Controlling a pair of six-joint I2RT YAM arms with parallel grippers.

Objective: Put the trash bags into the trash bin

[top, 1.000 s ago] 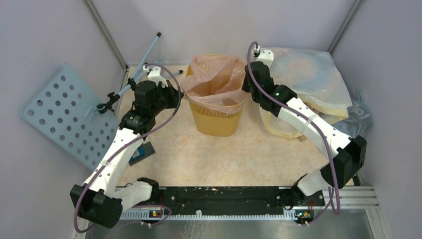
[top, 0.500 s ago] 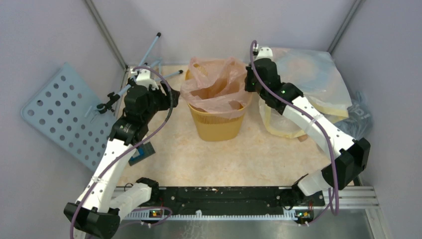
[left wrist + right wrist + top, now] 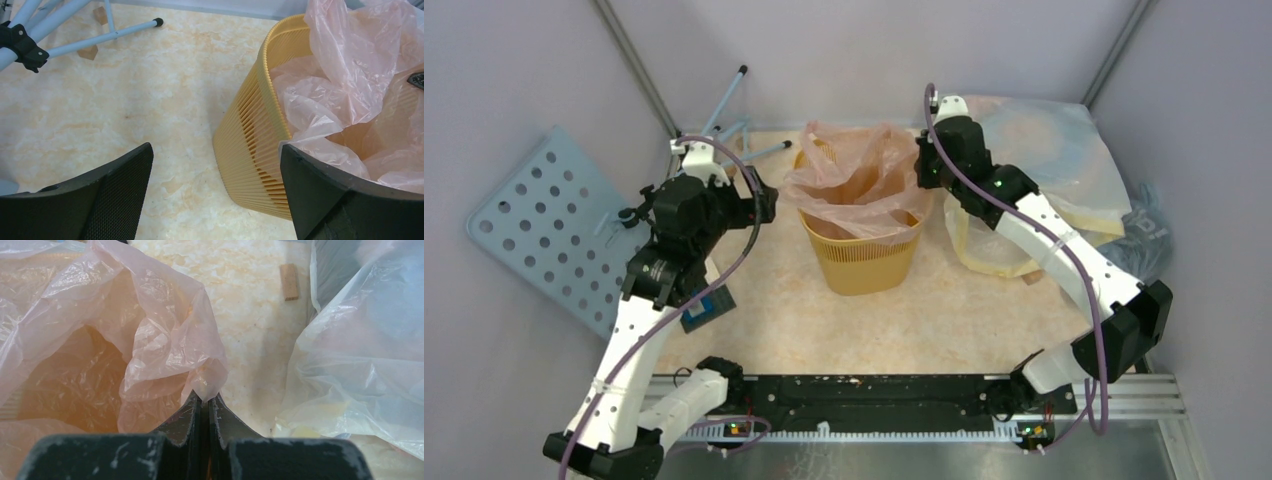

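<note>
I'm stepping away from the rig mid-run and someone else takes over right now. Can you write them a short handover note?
Left gripper: open and empty, beside the left wall of the yellow-orange ribbed plastic trash bin.
Right gripper: shut on an edge of the thin translucent pale pink plastic trash bag, at the bin's right rim.
Done: the bag's lower part sits inside the bin.
Left: much of the film is bunched above the rim. It probably needs pushing down inside before the right gripper lets go.
</note>
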